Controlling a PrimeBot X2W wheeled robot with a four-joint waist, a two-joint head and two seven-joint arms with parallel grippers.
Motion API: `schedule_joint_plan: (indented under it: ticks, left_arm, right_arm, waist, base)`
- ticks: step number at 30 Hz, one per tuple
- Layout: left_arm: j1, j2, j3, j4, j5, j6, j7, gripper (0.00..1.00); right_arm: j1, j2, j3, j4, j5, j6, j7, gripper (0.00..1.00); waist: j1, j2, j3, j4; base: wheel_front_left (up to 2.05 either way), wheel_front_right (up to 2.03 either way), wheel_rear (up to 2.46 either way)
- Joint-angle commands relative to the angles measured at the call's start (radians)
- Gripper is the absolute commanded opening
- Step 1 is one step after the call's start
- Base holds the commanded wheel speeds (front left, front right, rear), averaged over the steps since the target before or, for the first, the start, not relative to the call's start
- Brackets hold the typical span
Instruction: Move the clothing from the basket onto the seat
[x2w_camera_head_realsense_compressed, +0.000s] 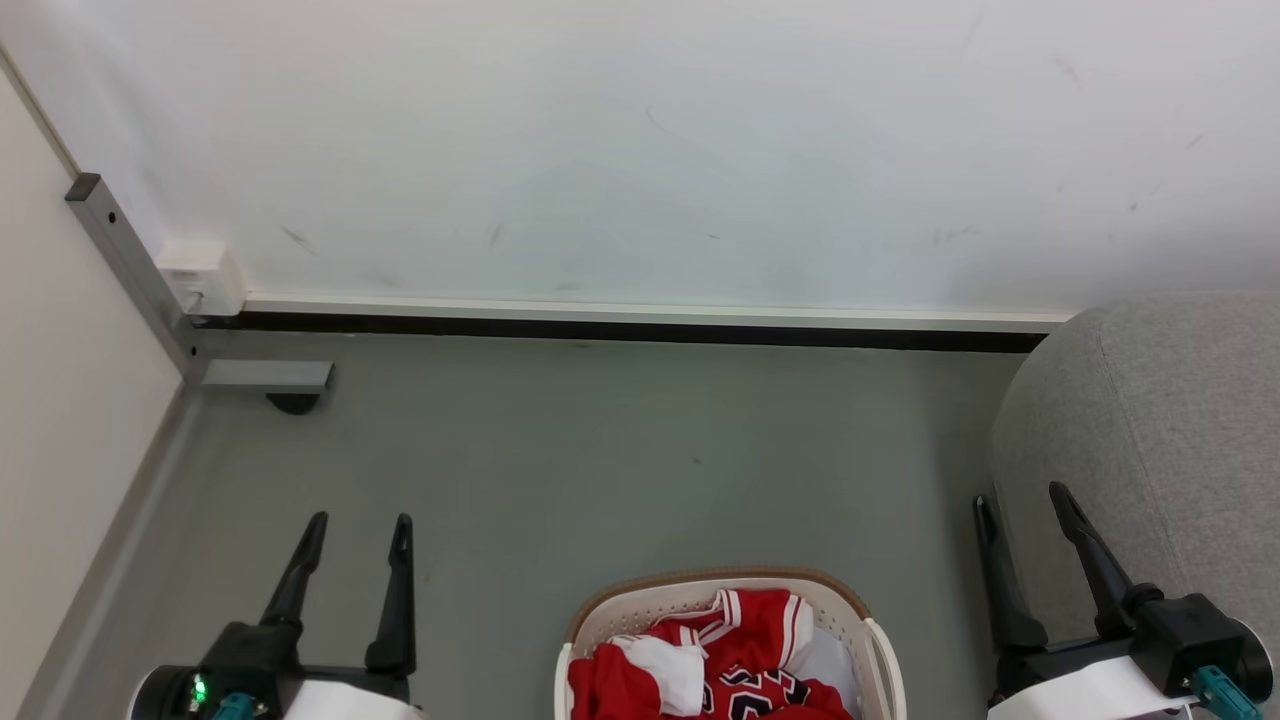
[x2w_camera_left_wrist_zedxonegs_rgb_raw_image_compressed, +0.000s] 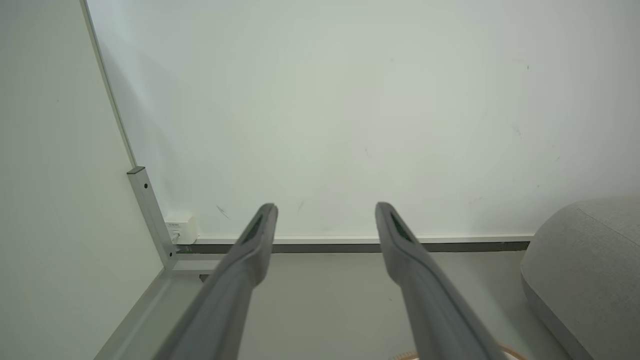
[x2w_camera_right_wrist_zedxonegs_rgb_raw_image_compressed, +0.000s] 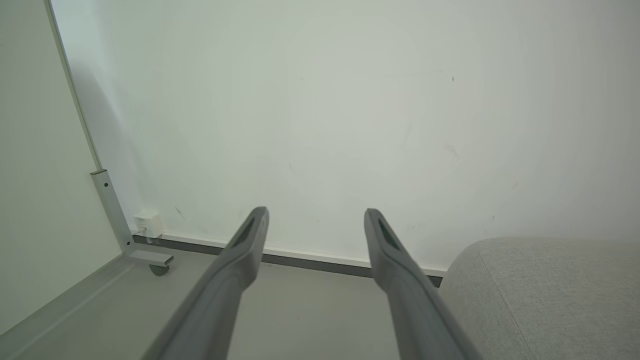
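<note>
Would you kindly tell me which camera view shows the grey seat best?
The right wrist view: the seat spreads widest there, its top surface and a stitched seam plain. The head view shows its rounded corner, partly behind the right gripper; the left wrist view catches one rounded end at its right edge.

Open floor (x2w_camera_head_realsense_compressed: 620, 450); seat (x2w_camera_head_realsense_compressed: 1170, 420) seemingly close rightward

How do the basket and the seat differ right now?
The basket is white perforated plastic with a brown rim; the seat is light-grey fabric. The basket holds the red clothing; the seat's visible part holds none. The seat looks far bigger. Both stand on the grey floor.
</note>
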Motion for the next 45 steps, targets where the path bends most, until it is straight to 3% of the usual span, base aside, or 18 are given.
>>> schedule_joint_plan:
  ticks: [1,17,30,38,45]
  left_arm:
    - [0.010,0.000,0.004,-0.005,0.021,0.001,-0.007,1.00]
    - [-0.009,-0.030,0.044,0.002,0.005,-0.044,-0.008,1.00]
    - [-0.131,-0.037,0.022,0.073,-0.026,-0.103,-0.007,1.00]
    - [-0.263,-0.007,-0.067,0.255,0.014,-0.132,-0.007,1.00]
    - [-0.419,0.060,-0.215,0.548,0.076,-0.139,0.003,1.00]
  right_arm:
    - [-0.013,0.000,0.003,-0.001,-0.019,-0.002,-0.009,1.00]
    - [-0.028,-0.020,0.029,0.005,0.007,-0.002,-0.008,1.00]
    - [-0.124,-0.028,0.011,-0.061,0.082,-0.002,-0.007,1.00]
    - [-0.185,-0.019,-0.032,-0.123,0.104,-0.002,-0.007,1.00]
    - [-0.231,-0.003,-0.063,-0.175,0.106,-0.002,-0.007,1.00]
  waist:
    - [0.0000,0.0000,0.000,-0.001]
    - [0.0000,0.0000,0.017,-0.031]
    - [0.0000,0.0000,0.174,-0.126]
    - [0.0000,0.0000,0.315,-0.199]
    - [0.0000,0.0000,0.426,-0.272]
  base:
    - [0.00,0.00,0.00]
    - [0.00,0.00,0.00]
    - [0.00,0.00,0.00]
    - [0.00,0.00,0.00]
    - [0.00,0.00,0.00]
